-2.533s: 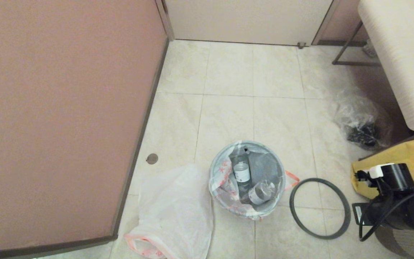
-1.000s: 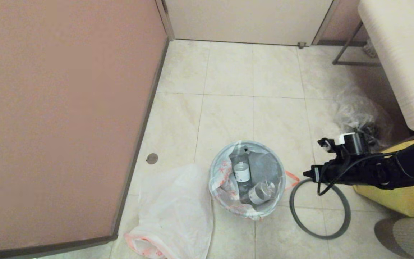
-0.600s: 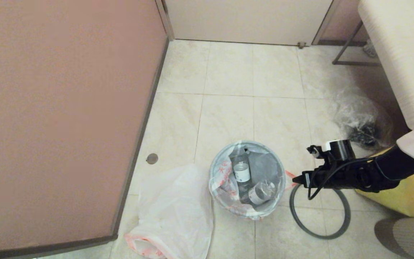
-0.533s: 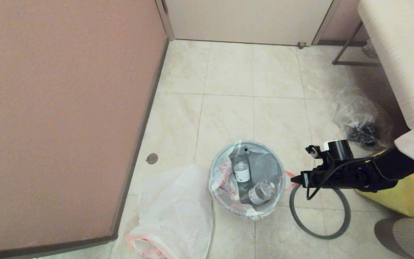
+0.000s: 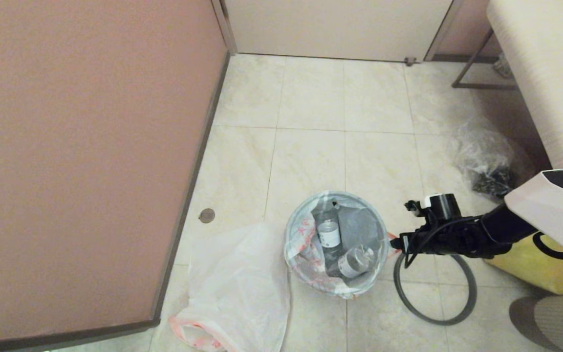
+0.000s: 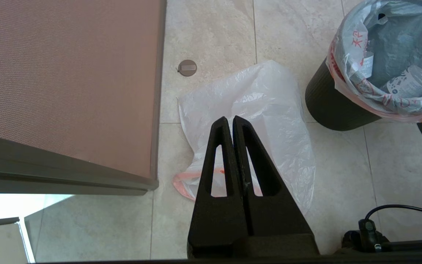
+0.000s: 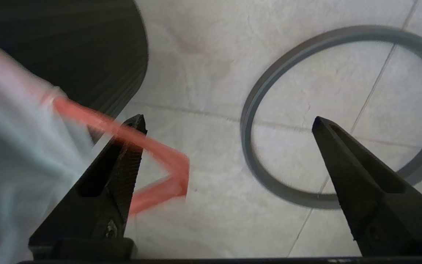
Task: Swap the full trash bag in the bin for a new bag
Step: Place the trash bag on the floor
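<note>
The black bin [image 6: 330, 106] stands on the floor tiles, lined with the full trash bag [image 5: 306, 252]; clear bottles [image 5: 329, 233] show inside it. The bag's pink-red rim loop [image 7: 163, 152] sticks out on the bin's right. My right gripper [image 5: 397, 242] is open at that loop, and one finger [image 7: 123, 165] overlaps the loop in the right wrist view. The grey hoop [image 5: 435, 283] lies flat on the floor right of the bin. The limp new bag [image 5: 237, 288] lies left of the bin. My left gripper [image 6: 230, 119] hangs shut above it, holding nothing.
A brown partition [image 5: 81, 161] closes off the left side. At the right are a clear bag with black stuff [image 5: 489, 166], a big yellow bag [image 5: 540, 266] and a pale bench [image 5: 545, 73]. A round floor stop [image 5: 206, 215] sits near the partition.
My right arm has swung left from beside the yellow bag, over the hoop, to the bin's right side. Its open gripper now sits at the bag's pink-red loop.
</note>
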